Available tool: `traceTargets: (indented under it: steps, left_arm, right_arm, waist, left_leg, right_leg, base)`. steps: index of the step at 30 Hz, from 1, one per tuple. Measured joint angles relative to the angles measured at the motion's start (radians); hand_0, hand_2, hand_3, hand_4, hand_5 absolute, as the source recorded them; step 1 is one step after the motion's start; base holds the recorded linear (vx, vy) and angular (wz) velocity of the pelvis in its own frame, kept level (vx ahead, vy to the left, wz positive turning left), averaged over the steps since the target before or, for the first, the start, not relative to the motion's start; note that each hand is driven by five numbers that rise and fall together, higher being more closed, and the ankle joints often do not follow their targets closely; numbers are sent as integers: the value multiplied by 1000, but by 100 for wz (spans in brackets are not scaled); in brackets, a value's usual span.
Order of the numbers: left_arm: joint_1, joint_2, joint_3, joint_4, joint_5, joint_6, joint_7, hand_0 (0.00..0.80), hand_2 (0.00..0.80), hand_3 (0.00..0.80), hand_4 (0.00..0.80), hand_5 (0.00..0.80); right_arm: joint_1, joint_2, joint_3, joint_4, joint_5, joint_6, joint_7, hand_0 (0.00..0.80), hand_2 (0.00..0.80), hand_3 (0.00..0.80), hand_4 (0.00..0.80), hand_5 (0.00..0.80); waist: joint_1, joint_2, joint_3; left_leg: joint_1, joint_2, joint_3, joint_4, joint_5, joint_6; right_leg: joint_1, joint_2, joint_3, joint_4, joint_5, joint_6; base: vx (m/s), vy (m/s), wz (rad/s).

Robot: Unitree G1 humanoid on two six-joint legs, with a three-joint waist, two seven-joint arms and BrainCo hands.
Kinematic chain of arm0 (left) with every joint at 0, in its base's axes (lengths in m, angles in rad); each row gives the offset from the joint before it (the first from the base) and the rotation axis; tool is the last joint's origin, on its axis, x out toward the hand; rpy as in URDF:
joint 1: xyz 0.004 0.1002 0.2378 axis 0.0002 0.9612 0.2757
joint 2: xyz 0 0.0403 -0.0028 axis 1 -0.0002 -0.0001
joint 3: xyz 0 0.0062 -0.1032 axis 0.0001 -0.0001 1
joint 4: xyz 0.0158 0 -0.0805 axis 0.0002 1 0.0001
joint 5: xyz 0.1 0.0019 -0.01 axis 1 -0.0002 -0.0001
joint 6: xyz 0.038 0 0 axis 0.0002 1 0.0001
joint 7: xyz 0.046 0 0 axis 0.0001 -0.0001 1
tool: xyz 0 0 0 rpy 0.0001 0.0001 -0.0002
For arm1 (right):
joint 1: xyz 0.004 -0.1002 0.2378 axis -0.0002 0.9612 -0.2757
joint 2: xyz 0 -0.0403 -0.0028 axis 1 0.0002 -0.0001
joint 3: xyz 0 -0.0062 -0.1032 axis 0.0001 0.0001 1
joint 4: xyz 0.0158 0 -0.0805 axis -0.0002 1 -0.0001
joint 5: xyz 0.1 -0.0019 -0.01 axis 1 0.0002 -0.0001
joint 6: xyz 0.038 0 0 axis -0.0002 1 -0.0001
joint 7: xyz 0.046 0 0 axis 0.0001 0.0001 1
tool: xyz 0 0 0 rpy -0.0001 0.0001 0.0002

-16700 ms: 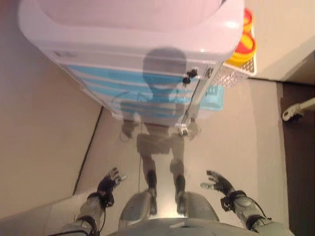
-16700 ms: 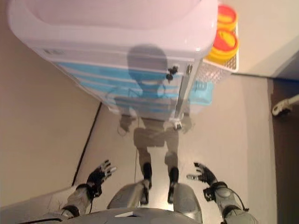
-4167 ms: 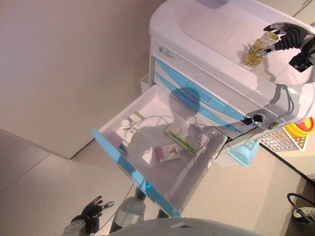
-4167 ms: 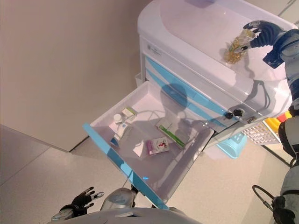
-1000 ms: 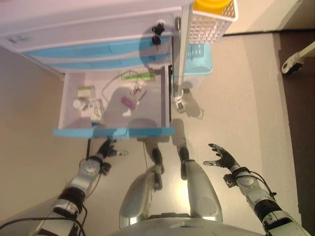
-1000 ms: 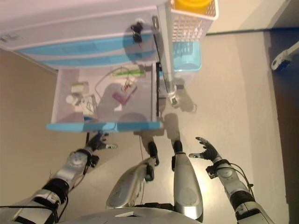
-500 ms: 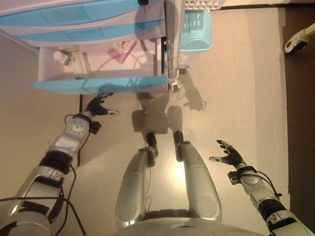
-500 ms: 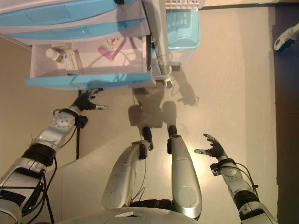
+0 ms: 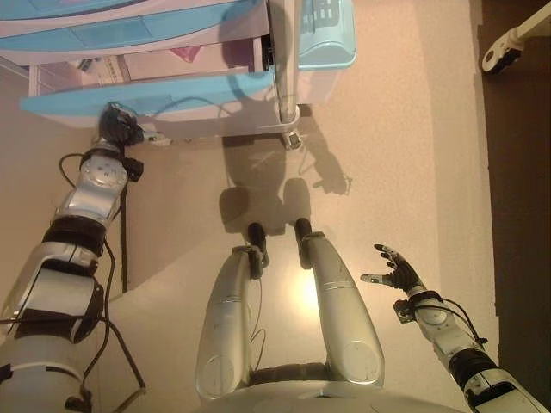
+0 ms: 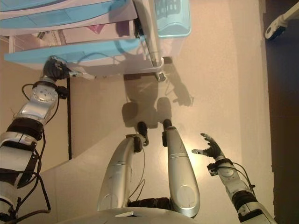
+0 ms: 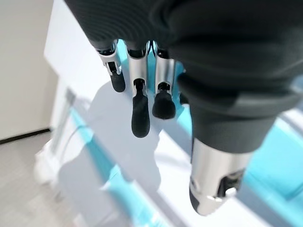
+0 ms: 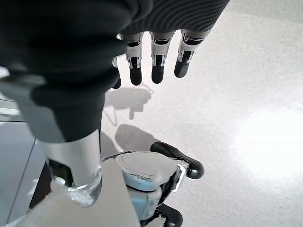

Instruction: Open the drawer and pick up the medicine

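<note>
Mostly in view, the drawer [image 9: 146, 93] hangs open; both robot hands, left [image 9: 118, 129] and right [image 9: 396, 272], slack, empty.

Drawer [image 9: 146, 93]: light blue front panel, pale white-lilac inside. Cart [image 9: 129, 17] behind it: white body, light blue drawer bands. Small magenta-pink item [image 9: 183, 54] inside the drawer. Bin [image 9: 327, 34] right of the cart: pale turquoise. Floor [image 9: 405, 155]: plain beige, dark brown strip [image 9: 516, 172] at far right. Left hand [image 9: 116, 129], right hand [image 9: 392, 271]: silver fingers, dark tips, black ribbed covers.
</note>
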Motion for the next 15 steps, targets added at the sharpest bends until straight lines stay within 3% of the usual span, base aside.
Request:
traceTargets:
  steps: [5, 15]
  left_arm:
    - [-76, 0, 0, 37, 0, -1, 106, 0, 0, 0, 0, 0]
    - [-157, 0, -15, 83, -45, 2, 239, 0, 0, 0, 0, 0]
  right_arm:
    - [-1, 6, 28, -5, 0, -6, -2, 0, 0, 0, 0, 0]
    - [-3, 13, 67, -11, 2, -20, -21, 0, 0, 0, 0, 0]
  waist:
    - [-12, -11, 5]
    - [-26, -29, 5]
  left_leg:
    - [-17, 13, 7, 19, -17, 2]
    - [-29, 25, 5, 7, -25, 3]
  right_leg:
    - [-12, 31, 32, -3, 5, 9]
    - [-11, 62, 52, -51, 18, 18]
  base:
    - [33, 6, -8]
    - [-26, -5, -5]
